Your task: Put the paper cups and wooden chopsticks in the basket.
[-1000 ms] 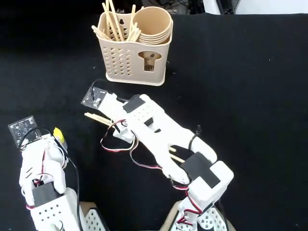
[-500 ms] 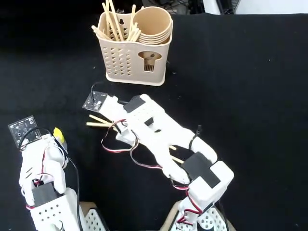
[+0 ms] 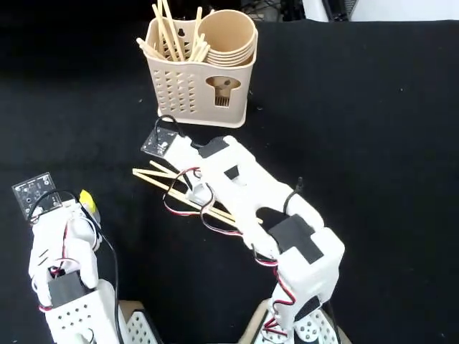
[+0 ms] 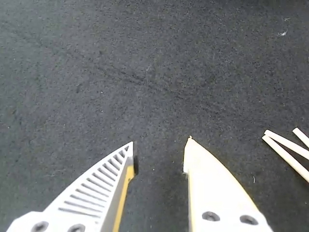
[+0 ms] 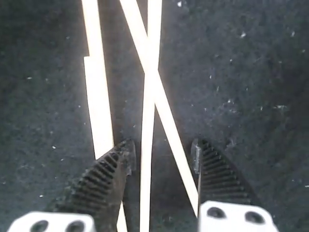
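Straddling crossed wooden chopsticks (image 5: 150, 72), our right gripper (image 5: 161, 150) gapes open — closing, we risk pinching one and scattering the rest.

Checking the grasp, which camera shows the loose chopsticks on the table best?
The right wrist view: the chopsticks lie crossed, close up, between the open fingers of the right gripper. The high view has them partly under the arm; the left wrist view catches their ends.
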Controlling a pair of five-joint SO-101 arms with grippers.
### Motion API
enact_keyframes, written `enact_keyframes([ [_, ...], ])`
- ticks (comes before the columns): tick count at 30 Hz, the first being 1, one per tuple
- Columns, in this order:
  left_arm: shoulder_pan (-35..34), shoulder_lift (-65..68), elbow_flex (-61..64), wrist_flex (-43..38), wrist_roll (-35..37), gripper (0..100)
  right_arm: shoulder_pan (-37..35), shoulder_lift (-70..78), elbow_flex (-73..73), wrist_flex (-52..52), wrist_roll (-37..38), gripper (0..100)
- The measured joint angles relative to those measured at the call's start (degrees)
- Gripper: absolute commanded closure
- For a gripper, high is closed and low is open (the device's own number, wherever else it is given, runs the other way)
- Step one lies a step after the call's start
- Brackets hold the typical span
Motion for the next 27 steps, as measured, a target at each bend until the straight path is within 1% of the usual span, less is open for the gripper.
enact_keyframes([
  [2, 0.0, 0.0, 0.0, 0.0, 0.0, 82, 0.0, 0.18, -0.18, 0.18, 0.26, 87.7],
  [4, 0.0, 0.0, 0.0, 0.0, 0.0, 82, 0.18, 0.26, -0.53, 0.18, 0.26, 97.5],
  [5, 0.0, 0.0, 0.0, 0.0, 0.0, 82, 0.35, 0.35, -0.88, -0.18, 0.26, 98.9],
  [6, 0.0, 0.0, 0.0, 0.0, 0.0, 82, 0.62, 0.79, -1.67, -0.26, 0.26, 97.2],
  [14, 0.0, 0.0, 0.0, 0.0, 0.0, 82, 1.05, 0.97, -2.02, -0.35, 0.26, 98.6],
  [17, 0.0, 0.0, 0.0, 0.0, 0.0, 82, 2.29, 0.97, -1.85, -0.35, 0.79, 98.6],
  [22, 0.0, 0.0, 0.0, 0.0, 0.0, 82, 5.63, 0.88, -1.76, 1.23, 4.48, 98.6],
  [27, 0.0, 0.0, 0.0, 0.0, 0.0, 82, 8.79, -2.37, -0.09, 2.46, 4.92, 98.6],
])
